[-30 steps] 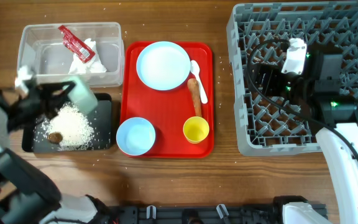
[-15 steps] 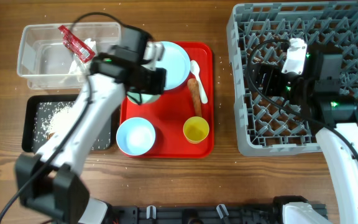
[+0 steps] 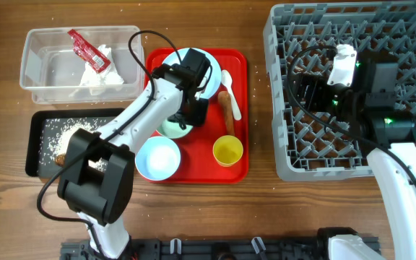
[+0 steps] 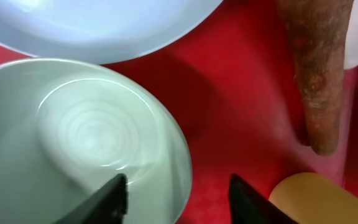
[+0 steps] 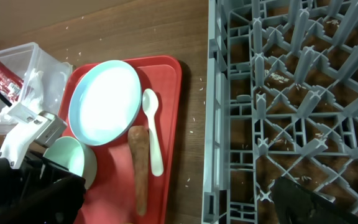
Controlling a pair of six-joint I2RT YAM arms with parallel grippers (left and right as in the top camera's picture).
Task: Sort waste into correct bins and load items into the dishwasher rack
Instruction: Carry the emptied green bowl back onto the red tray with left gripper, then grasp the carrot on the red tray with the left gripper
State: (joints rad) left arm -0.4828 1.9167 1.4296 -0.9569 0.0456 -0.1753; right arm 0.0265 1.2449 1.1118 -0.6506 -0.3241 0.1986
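Red plastic frames the action as the left gripper (image 4: 179, 199) hangs over a pale green bowl (image 4: 86, 130) on the red tray (image 4: 241, 93). Its jaws are parted. One finger (image 4: 107, 199) is above the bowl's inside and the other is over bare tray, with the rim between them and neither pressing on it. The bowl sits upright and empty just beside the pale blue plate (image 4: 98, 25) at the far end of the tray.

An orange carrot stick (image 4: 319, 74) lies alongside a white spoon (image 5: 153, 134) to the right of the plate, its tip pointing towards the yellow cup (image 4: 316, 199). A pale blue bowl (image 3: 157, 157) stands in the tray's near left corner.

On the wooden table (image 3: 258, 108) to the left, the clear tub (image 3: 31, 68) holds a red wrapper (image 3: 84, 48) and a crumpled white napkin (image 3: 103, 72). The black tray (image 3: 36, 144) in front of it carries scattered rice (image 3: 71, 132) and a small brown lump (image 3: 61, 158).

At the right, the right gripper (image 3: 305, 90) hovers above the grey dishwasher rack (image 3: 287, 144), spread wide and carrying nothing. No dishes show among the rack's pegs.
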